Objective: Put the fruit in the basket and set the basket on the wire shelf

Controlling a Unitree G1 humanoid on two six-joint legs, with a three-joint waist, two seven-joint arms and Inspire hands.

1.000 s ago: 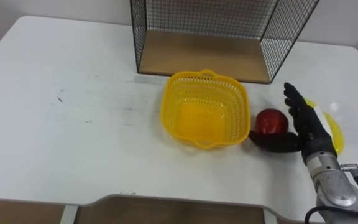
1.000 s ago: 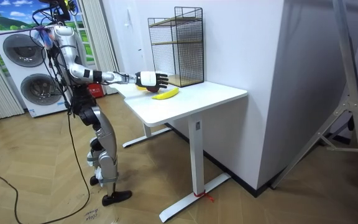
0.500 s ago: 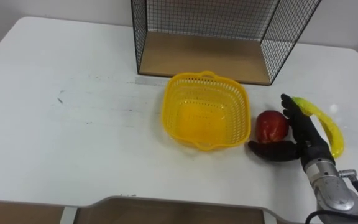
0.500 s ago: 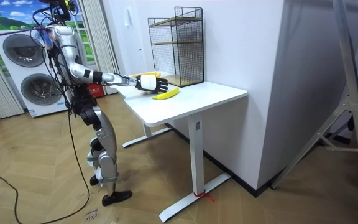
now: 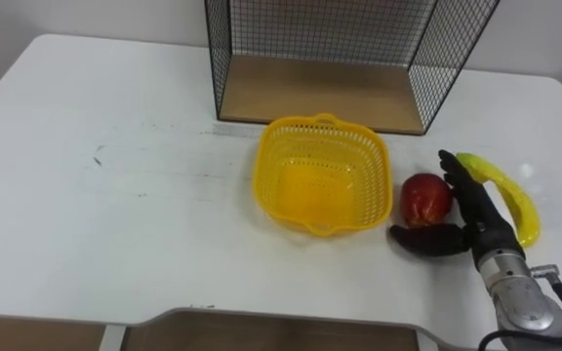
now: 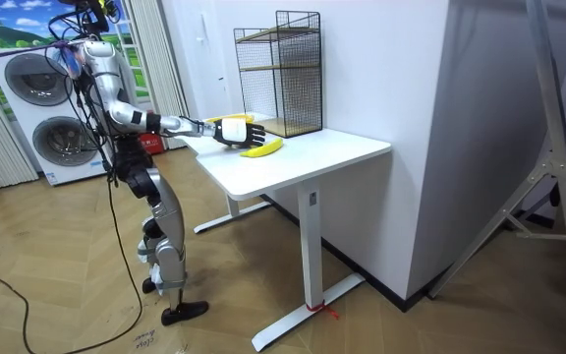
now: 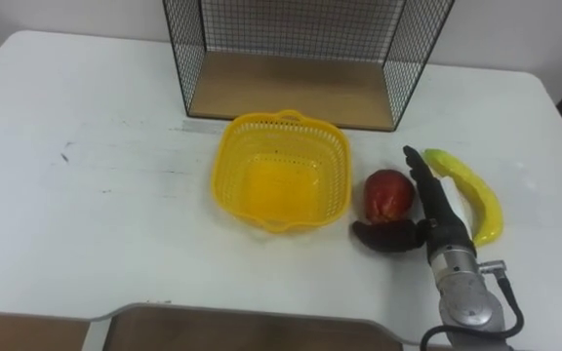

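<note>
Two fruits lay on the white bench, both outside the basket. Red apple sat just beside the yellow basket on the robot's right, with the banana a bit further right. Right robot hand rested between the two, spread wide: fingers straight along the apple's right side, thumb stretched across the bench in front of it. Couldn't tell if it touched the apple. Basket stood upright just in front of the wire shelf, which sat at the bench's far edge. Robot stood at the bench's long front side, right arm reaching over it, washing machines behind.
</note>
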